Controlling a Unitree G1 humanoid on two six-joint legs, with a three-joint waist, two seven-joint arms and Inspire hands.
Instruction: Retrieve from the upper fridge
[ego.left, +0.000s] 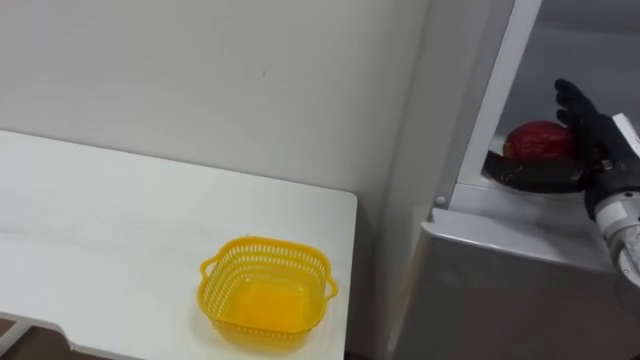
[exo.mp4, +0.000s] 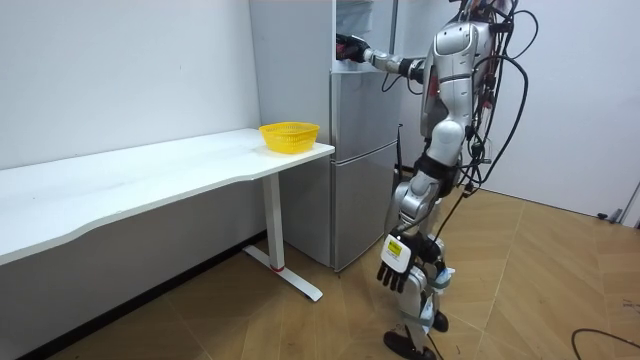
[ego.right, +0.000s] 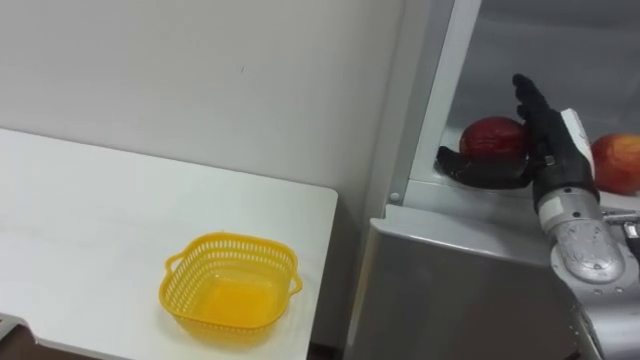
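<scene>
A red apple (ego.right: 492, 138) lies on the shelf of the open upper fridge compartment (ego.right: 600, 40). My right hand (ego.right: 548, 150) reaches into it from the right. Its fingers stand straight up beside the apple's right side, and the thumb stretches out low along the apple's front. The hand is open and touches or nearly touches the fruit. A second red apple (ego.right: 618, 162) lies further right on the same shelf, behind my wrist. In the room view I stand facing the fridge (exo.mp4: 360, 180), and my left hand (exo.mp4: 395, 272) hangs relaxed at my side.
A yellow plastic basket (ego.left: 265, 245), with nothing in it, sits near the right end of a white table (ego.left: 100, 230) just left of the fridge. The closed grey lower fridge door (ego.left: 500, 290) is below the shelf. A white wall runs behind the table.
</scene>
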